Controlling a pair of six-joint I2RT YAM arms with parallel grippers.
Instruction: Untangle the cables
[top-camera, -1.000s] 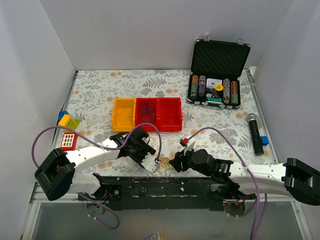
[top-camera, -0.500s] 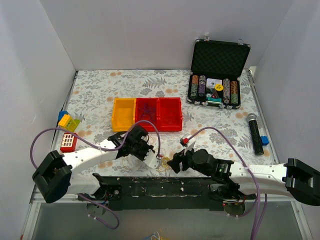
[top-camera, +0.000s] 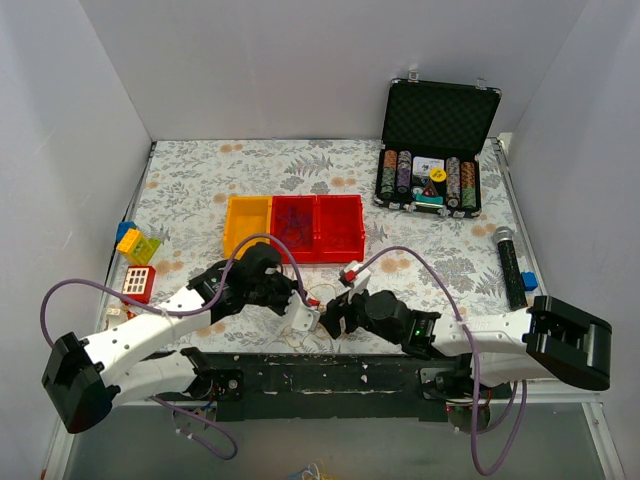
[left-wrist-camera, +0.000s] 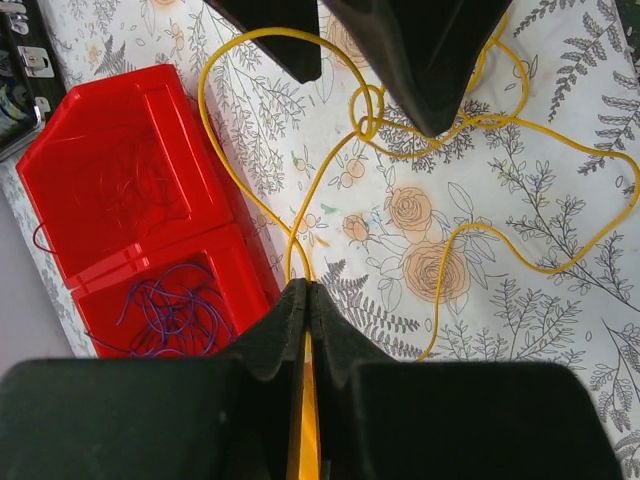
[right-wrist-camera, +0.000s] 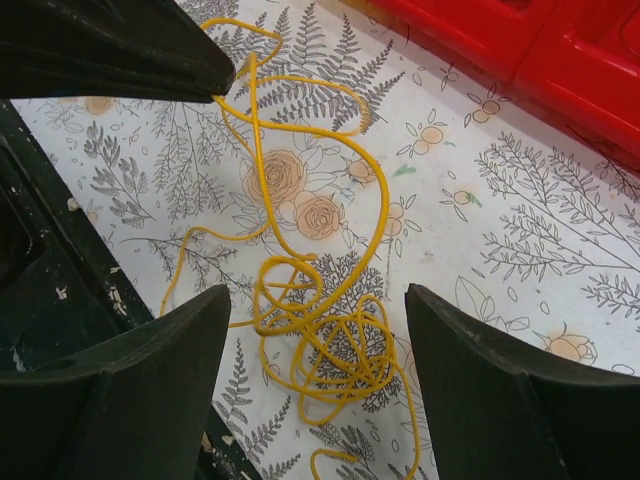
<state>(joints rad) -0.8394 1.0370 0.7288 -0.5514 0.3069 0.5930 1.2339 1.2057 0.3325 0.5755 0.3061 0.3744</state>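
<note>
Tangle of yellow cables lies at lower centre of the top view, just below the red bins, with the left gripper clamped on one strand and the right gripper spread wide over the tangle, holding nothing.

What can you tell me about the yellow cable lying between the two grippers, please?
The yellow cable is very thin glossy wire lying on the floral tablecloth near the red bins: wide loose loops, a small knot and a denser coil. The left gripper is shut on one stretch; the open right gripper straddles the coil.

White arms with black joints (lilac cables trailing along them)
</note>
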